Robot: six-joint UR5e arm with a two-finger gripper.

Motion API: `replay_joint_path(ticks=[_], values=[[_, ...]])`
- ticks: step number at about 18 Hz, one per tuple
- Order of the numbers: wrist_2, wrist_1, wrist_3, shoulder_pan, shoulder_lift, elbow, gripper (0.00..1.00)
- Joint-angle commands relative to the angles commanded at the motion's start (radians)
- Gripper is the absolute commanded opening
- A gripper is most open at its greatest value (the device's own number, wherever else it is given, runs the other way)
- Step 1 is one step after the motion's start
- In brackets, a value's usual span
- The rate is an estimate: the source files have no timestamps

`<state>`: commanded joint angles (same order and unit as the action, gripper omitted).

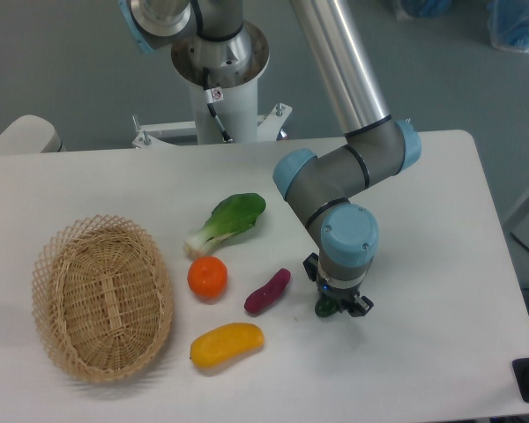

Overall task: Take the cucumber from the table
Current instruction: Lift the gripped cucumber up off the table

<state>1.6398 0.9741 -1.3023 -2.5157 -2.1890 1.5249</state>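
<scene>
Nearest the front edge of the table (pixel 441 264) lies a yellow pepper (pixel 227 344), and to its left sits a wicker basket (pixel 102 296), oval and open-topped. Just behind the pepper come an orange (pixel 207 277) and a purple vegetable (pixel 268 291), lying aslant, close to each other but apart.

To the right of the purple piece the gripper (pixel 337 305) points straight down at the tabletop, seen from above, so the wrist hides most of it. Under it only a small dark green, glossy bit shows at the left of the fingers: that is the cucumber (pixel 324 307), down on the table and almost wholly covered by the gripper. Its length and its skin cannot be made out from here. The fingers sit right at it, but whether they are pinching it or merely standing around it I cannot tell.

Further back lies a bok choy (pixel 229 221), its leaf toward the arm and its white stem toward the orange. Behind everything, at the far edge, rises the arm's white base (pixel 222 97)
</scene>
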Motion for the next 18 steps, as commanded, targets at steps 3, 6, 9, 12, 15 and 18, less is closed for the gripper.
replay_joint_path(ticks=[3,6,9,12,15,18], values=[[-0.005,0.024,-0.009,-0.011,0.006,-0.020,0.14],[-0.009,0.113,-0.011,-0.020,0.003,-0.081,0.15],[-0.017,0.176,-0.011,-0.025,-0.002,-0.136,0.15],[-0.058,0.247,-0.012,-0.040,-0.002,-0.193,0.15],[-0.094,0.287,-0.012,-0.052,-0.011,-0.244,0.15],[-0.097,0.285,-0.014,-0.054,-0.026,-0.267,0.15]])
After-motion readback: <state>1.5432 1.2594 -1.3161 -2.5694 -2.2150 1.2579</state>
